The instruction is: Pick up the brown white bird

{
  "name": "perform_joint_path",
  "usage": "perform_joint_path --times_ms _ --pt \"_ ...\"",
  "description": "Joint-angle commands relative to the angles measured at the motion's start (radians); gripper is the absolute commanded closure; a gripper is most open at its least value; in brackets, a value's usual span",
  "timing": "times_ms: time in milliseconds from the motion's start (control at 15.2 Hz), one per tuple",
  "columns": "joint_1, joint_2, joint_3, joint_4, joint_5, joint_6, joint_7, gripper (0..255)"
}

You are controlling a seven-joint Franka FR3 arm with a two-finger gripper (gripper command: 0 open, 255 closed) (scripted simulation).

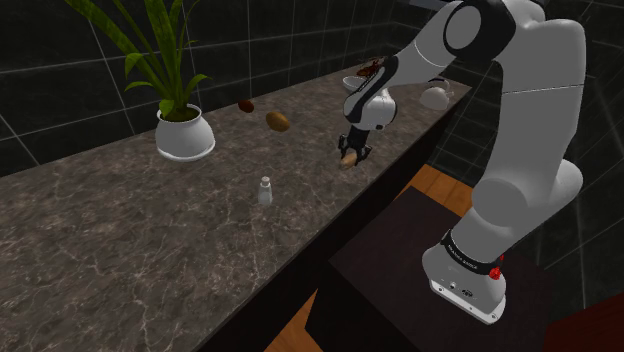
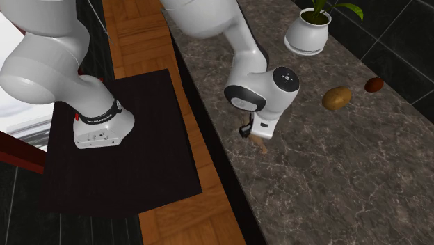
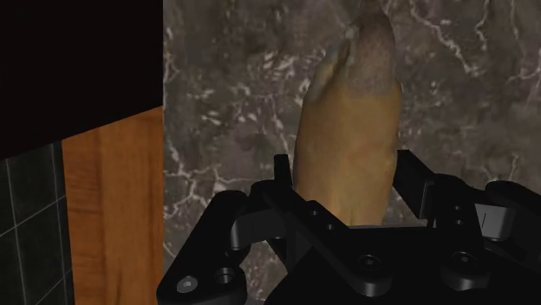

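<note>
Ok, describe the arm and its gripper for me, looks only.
The arm has glossy white, rounded links with dark joints. A black band with small white lettering rings its foot, next to a red mark. A dark round cap sits on the wrist. The gripper is all black and blocky, with visible screws.

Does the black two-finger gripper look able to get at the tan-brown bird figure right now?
Likely yes: the black two-finger gripper straddles the tan-brown bird figure, its fingers apparently pressed on both flanks above the dark marbled counter, nothing between.
</note>
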Motion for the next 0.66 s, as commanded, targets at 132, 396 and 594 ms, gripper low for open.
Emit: perform_joint_path --times_ms 132,396,594 --pt "0.007 -0.055 -0.009 -0.017 -0.012 -0.038 0.013 255" --pt "0.013 -0.104 -0.018 -0.025 -0.024 -0.078 0.025 255" --pt "0.014 -0.117 -0.02 -0.026 -0.028 -0.09 0.029 255"
